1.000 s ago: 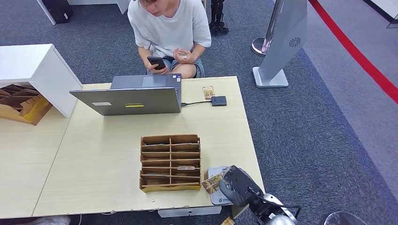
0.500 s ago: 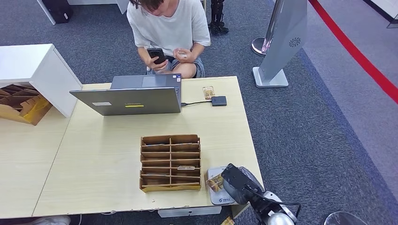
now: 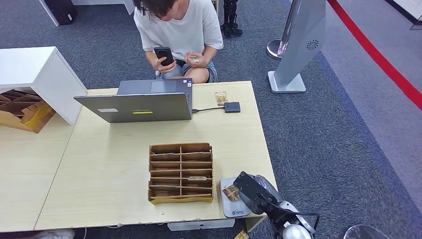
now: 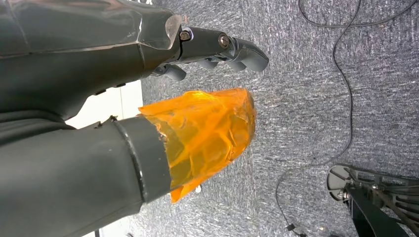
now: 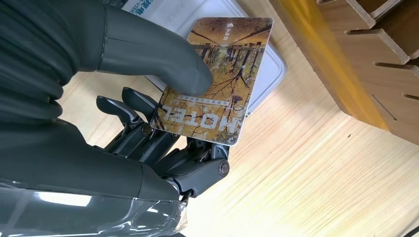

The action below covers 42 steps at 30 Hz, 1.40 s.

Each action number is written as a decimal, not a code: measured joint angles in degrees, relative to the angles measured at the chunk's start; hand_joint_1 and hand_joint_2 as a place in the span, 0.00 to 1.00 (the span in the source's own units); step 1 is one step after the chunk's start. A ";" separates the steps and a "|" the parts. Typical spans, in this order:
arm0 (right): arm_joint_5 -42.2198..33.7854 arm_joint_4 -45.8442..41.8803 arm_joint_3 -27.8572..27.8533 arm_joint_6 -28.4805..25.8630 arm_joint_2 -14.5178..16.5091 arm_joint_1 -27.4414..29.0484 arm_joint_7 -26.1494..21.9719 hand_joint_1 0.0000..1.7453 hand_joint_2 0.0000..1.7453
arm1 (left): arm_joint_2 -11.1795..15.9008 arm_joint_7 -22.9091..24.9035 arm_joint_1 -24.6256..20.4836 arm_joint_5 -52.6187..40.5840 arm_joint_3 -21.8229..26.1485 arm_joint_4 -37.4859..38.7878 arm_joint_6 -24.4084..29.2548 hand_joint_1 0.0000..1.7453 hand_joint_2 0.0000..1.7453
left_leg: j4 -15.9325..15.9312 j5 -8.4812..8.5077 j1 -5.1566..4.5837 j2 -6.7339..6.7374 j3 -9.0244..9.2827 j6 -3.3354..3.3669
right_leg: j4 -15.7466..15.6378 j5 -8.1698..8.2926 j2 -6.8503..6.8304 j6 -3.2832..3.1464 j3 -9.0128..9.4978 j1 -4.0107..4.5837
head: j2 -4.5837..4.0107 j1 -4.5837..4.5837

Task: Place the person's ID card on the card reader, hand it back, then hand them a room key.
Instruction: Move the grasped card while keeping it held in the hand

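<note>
One card (image 5: 217,79), printed with an autumn scene and the word HOTEL, is pinched in the right robot hand (image 5: 163,113), thumb pressed on its face and darker fingers (image 5: 148,133) curled beneath, so this robot hand is gripping the card. It hangs just over the white card reader (image 3: 230,205) that lies on the tabletop (image 3: 109,179) directly under the robot hand, and whether the card touches the reader cannot be told. Just beyond the robot hand, to its inner side, stands the wooden card organiser (image 3: 180,173); well ahead of it sit the laptop (image 3: 137,102), a small black box on a cable (image 3: 232,107) with another card (image 3: 221,97) beside it, and the seated person (image 3: 176,35) looking at a phone (image 3: 162,54). The left robot hand (image 4: 217,47) hangs over grey carpet, an orange wrapping on its thumb, fingers loosely extended and holding nothing. Judging from here, the grip covers only one end of the card, so a quick release could let it tip or slide off the reader toward the near table edge. The person's attention is on the phone, so a hand-over may meet no waiting hand.
</note>
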 joint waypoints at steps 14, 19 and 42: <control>2.81 0.66 0.11 -0.06 0.14 -0.73 1.61 1.00 1.00 | -0.27 0.00 0.00 -0.01 0.00 -0.01 -0.12 0.00 0.00 | 0.00 0.00 0.00 0.00 0.00 0.00 | 0.00 0.00 0.00 0.00 0.00 0.00 | 0.00 0.00; 4.17 1.38 0.23 0.07 0.49 -1.18 2.32 1.00 1.00 | -0.44 0.00 0.00 -0.16 0.02 -0.02 -0.32 0.00 0.00 | 0.00 0.00 0.00 0.00 0.01 0.00 | 0.00 0.00 0.00 0.00 0.01 0.00 | 0.00 0.01; 8.30 4.24 0.38 0.27 2.48 -2.05 3.33 1.00 1.00 | -0.69 0.00 0.01 -1.19 0.01 -0.04 -0.62 0.00 0.00 | 0.00 0.01 0.00 0.00 0.01 0.00 | 0.00 0.00 0.00 0.00 0.02 0.00 | 0.00 0.00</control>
